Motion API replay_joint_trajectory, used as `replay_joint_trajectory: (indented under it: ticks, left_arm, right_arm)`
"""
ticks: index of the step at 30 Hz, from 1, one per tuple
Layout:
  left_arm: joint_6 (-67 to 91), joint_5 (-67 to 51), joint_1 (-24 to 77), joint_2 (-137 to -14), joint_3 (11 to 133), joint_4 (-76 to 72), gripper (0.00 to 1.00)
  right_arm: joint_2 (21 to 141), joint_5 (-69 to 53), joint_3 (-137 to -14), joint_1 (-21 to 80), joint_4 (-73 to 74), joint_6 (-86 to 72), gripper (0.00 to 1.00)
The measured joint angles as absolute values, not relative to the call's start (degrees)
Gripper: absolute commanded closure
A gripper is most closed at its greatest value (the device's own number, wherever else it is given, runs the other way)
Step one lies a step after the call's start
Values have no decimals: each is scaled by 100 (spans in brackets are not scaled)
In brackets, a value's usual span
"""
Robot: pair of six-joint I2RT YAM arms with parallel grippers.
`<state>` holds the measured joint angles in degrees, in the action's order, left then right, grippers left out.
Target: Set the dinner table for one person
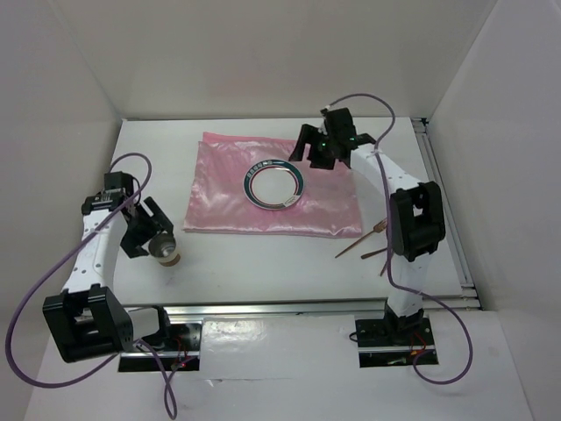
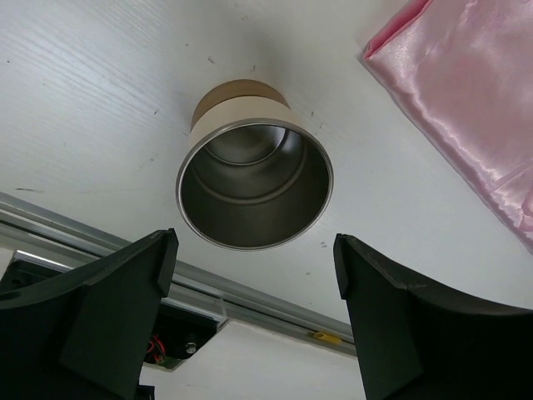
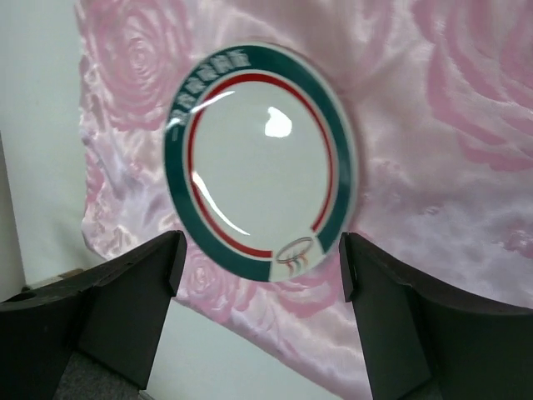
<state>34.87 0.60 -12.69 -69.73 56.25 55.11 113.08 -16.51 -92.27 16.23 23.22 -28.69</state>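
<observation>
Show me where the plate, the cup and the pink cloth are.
plate (image 3: 260, 167), right wrist view, on its white centre.
cup (image 2: 258, 208), left wrist view, on its steel inner wall.
pink cloth (image 1: 219, 197), top view, on its bare left part.

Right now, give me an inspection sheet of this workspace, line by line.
Surface: dinner table, white, with a metal rail along the near edge.
Job's things: plate lies on the pink cloth; metal cup stands upright on bare table left of the cloth; three thin brown sticks lie front right of the cloth, too small to identify.
Clutter: nothing seen.
Grippers: left gripper open, facing the cup, not touching it; right gripper open above the plate, holding nothing.
Cables: purple cables loop from both arms.
Surroundings: white walls on three sides.
</observation>
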Motion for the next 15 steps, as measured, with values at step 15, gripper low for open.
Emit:
replay_joint_trajectory:
  ticks: [15]
  left_arm:
    - [3614, 255, -1953, -7306, 7559, 6016, 5]
  right_arm:
    - [12440, -2252, -11091, 5061, 2364, -2429, 13]
